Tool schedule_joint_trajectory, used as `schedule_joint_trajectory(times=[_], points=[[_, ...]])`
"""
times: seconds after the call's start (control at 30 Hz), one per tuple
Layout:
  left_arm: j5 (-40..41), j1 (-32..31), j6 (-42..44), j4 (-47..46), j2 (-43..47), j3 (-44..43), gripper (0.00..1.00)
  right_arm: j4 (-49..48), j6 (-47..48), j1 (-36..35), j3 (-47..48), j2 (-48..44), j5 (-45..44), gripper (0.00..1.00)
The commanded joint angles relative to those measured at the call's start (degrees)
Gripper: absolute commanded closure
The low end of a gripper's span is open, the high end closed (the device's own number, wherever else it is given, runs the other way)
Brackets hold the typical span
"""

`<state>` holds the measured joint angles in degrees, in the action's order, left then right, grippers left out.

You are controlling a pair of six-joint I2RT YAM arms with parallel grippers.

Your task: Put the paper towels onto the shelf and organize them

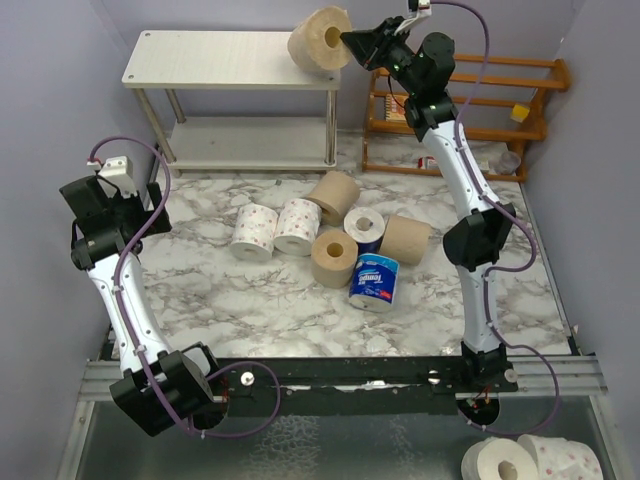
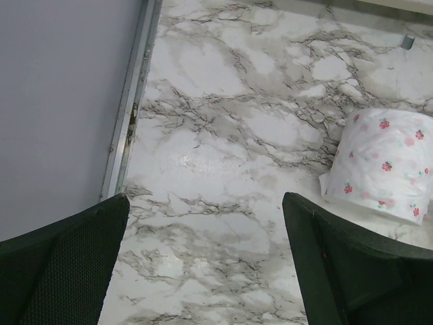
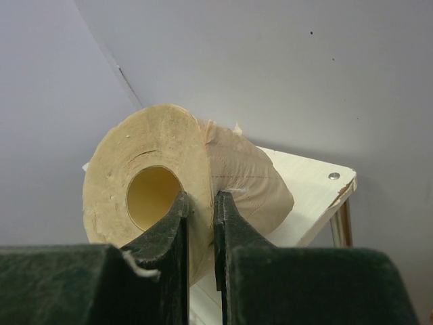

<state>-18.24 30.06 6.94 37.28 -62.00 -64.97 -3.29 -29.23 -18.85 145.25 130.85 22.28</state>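
Currently: right gripper point(image 1: 347, 42) is clamped on one tan roll point(image 1: 320, 40), held high at the right end of the top board of the shelf point(image 1: 220, 60).

Right wrist view: right gripper point(image 3: 201, 203) pinches the wall of the tan roll point(image 3: 203, 169), with one finger on the end face beside the hollow core and the other outside on the paper. The roll lies on its side, core opening toward the camera, over a corner of the shelf point(image 3: 311, 193). I cannot tell whether it touches the board or hangs just above it.

Left gripper point(image 1: 158, 200) has its jaws spread wide, nothing between them, over the left part of the marble table point(image 1: 220, 300). Left wrist view: left gripper point(image 2: 205, 203) is over bare marble, and a pink-dotted roll point(image 2: 385, 162) lies off to one side, not gripped.

Seven rolls sit in a loose cluster mid-table:
- a pink-dotted roll point(image 1: 254, 232) touches a second pink-dotted roll point(image 1: 297, 226);
- a tan roll point(image 1: 335, 196) is behind them, another tan roll point(image 1: 334, 258) in front, and a third tan roll point(image 1: 405, 240) to the right;
- a blue-wrapped roll point(image 1: 364, 228) lies between the tan ones, and a second blue-wrapped roll point(image 1: 375, 281) is nearest the arm bases.

Wooden rack point(image 1: 470, 110) stands right of the shelf, behind the right arm.
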Motion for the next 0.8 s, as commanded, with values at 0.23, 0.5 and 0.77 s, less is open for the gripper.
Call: schedule_joint_trajectory(times=[0.23,0.5,0.77], points=[[-2.1,0.6,-0.4,-1.8,1.6,0.6,0.01,-5.1,1.1,-1.1,2.2,0.1,-4.2,0.91],[-2.6,0.6,-0.3,-2.1,1.8,1.3,0.01,-5.3,1.2,-1.2,1.7,0.1,-2.7,0.85],[-2.6,0.6,0.0,-2.1,1.7,1.5,0.01,-4.7,1.5,-1.2,1.0,-0.2,-2.1,0.70]])
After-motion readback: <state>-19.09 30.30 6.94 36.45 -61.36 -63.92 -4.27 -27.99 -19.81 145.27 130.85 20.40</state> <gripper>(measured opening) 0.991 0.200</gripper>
